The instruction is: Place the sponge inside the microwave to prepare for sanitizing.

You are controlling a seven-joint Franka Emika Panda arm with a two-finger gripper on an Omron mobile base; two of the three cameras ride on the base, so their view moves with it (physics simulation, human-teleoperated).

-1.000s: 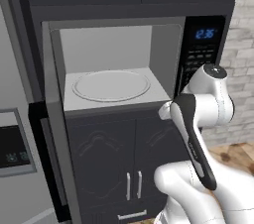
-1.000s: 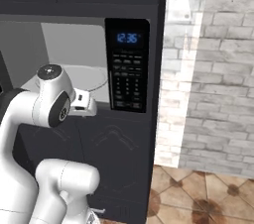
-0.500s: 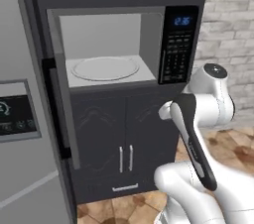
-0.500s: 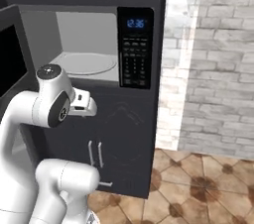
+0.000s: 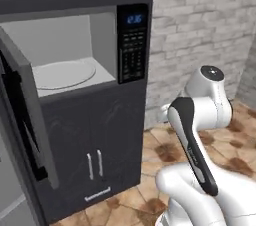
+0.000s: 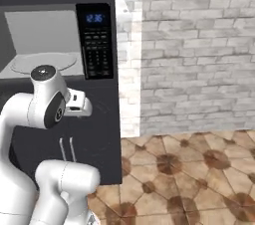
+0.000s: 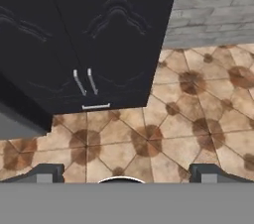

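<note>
The microwave [image 5: 102, 30] is built into dark cabinetry, and its door [image 5: 23, 120] hangs wide open toward the left. Inside, the pale grey cavity holds a bare round turntable [image 5: 62, 74]. Its black keypad panel [image 5: 132, 42] shows blue digits. In the right base view the microwave [image 6: 47, 32] sits at the upper left. The sponge is out of view. My gripper [image 7: 126, 174] is open, its fingertips [image 7: 45, 173] far apart with nothing between them. It points down at the tiled floor, right of the cabinet and below microwave height. The hand [image 6: 79, 103] juts from the folded arm.
Black cabinet doors [image 7: 99, 34] with two vertical handles stand under the microwave. A grey brick wall [image 6: 184, 55] runs to the right of the cabinetry. Brown patterned floor tiles [image 7: 163, 124] spread out below and to the right.
The base has driven, so both base views have shifted: the microwave now sits further left and the brick wall and floor take up more of the picture. The arm keeps its folded pose.
</note>
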